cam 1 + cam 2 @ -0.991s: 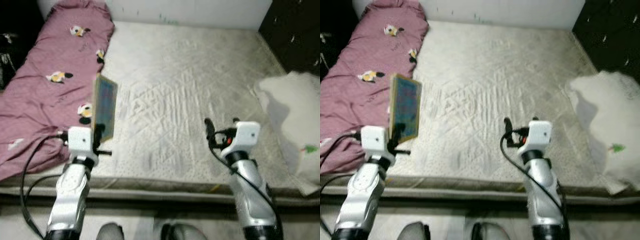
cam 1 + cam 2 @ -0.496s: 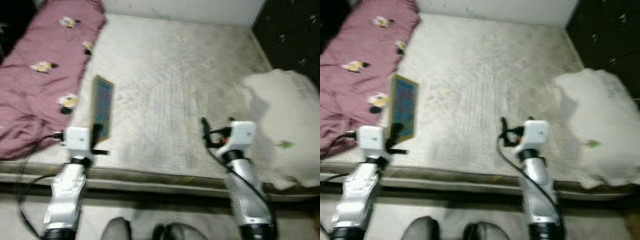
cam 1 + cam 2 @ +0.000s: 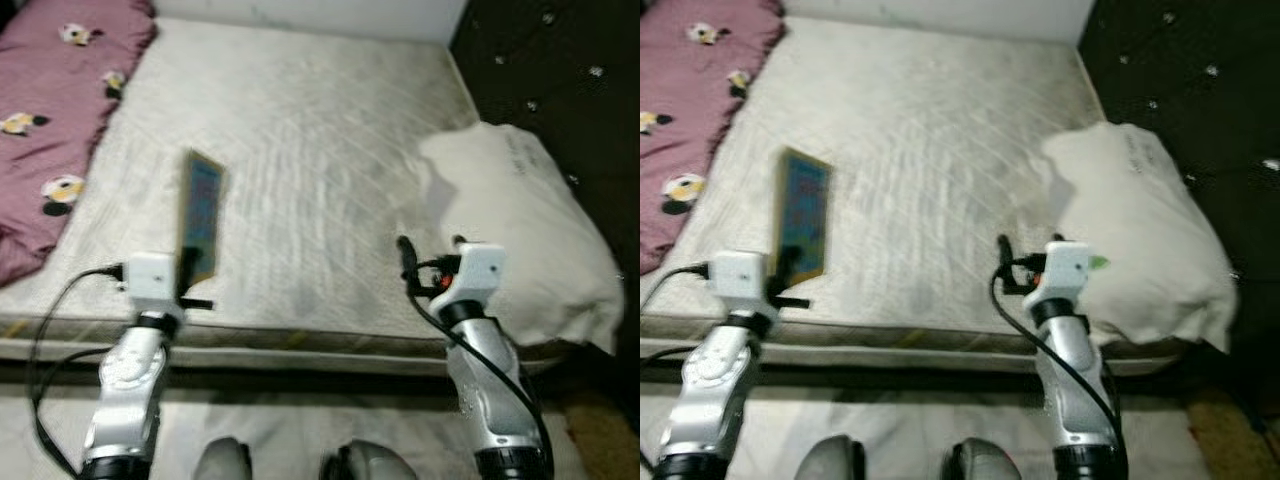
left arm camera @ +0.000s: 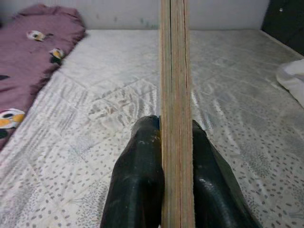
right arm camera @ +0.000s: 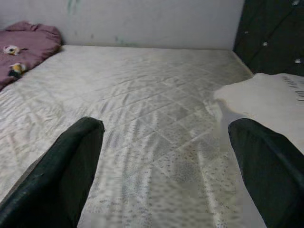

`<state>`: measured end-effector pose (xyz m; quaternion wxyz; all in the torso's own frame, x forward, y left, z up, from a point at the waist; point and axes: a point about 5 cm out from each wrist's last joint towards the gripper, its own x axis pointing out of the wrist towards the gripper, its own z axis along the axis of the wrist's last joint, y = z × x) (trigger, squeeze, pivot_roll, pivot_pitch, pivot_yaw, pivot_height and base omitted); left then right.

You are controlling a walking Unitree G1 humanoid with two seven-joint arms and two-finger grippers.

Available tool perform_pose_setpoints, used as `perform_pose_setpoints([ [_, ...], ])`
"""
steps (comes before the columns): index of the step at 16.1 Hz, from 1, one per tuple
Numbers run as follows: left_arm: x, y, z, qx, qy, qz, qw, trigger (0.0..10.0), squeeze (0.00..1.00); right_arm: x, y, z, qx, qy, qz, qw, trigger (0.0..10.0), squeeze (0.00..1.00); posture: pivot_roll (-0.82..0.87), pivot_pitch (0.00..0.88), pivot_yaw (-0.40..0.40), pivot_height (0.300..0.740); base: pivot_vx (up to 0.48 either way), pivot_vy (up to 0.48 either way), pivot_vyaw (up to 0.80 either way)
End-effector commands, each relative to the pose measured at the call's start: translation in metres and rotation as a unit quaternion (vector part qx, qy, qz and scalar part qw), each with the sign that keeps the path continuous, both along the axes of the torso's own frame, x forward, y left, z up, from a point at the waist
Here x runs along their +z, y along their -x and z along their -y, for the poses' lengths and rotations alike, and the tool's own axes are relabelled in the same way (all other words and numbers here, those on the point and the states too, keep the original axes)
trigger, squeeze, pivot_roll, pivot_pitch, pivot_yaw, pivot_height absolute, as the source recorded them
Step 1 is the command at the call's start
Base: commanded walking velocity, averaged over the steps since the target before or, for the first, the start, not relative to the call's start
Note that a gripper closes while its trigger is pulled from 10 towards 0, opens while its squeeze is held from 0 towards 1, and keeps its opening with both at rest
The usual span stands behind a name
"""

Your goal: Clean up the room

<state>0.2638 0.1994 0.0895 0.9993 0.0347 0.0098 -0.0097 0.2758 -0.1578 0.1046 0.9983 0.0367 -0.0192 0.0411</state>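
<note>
Here, my left gripper (image 4: pixel 173 142) is clamped on the lower edge of a thin picture book (image 3: pixel 200 226), held upright at lower left of the head view, above the bare quilted mattress (image 3: pixel 300 130); my right gripper (image 3: pixel 430 262), lower centre-right, has its fingers spread wide, just beside the white pillow (image 3: pixel 520 230); a maroon blanket (image 3: pixel 50 90) lies upper left.

Mattress (image 3: pixel 300 150) middle open; pillow (image 3: pixel 520 230) blocks right.

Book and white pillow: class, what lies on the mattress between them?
Nothing lies there. In the left eye view the book, held upright by the left gripper, and the pillow are separated by bare mattress.
</note>
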Motion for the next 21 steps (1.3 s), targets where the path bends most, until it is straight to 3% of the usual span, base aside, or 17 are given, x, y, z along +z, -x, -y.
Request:
perform_pose_setpoints([
  [1,0.0067,-0.0032,0.0099,-0.016,0.007,0.019,1.000,10.0,0.00,-0.0020,0.0009,0.0092,-0.013,0.004,-0.006,1.000,10.0,0.00,0.02,0.128,-0.053,0.740,0.000,-0.334,0.00],
  [7,0.0060,-0.0021,0.0058,-0.013,0.002,0.017,1.000,10.0,0.00,-0.0020,0.0001,0.0087,-0.011,0.008,-0.004,1.000,10.0,0.00,0.02,0.123,-0.055,0.740,0.000,-0.330,0.00],
  [21,0.0084,-0.0001,0.0068,-0.030,0.018,0.028,0.999,10.0,0.00,-0.0028,0.0003,0.0099,-0.010,0.012,-0.005,1.000,10.0,0.00,0.02,0.126,-0.058,0.740,0.000,0.000,0.00],
])
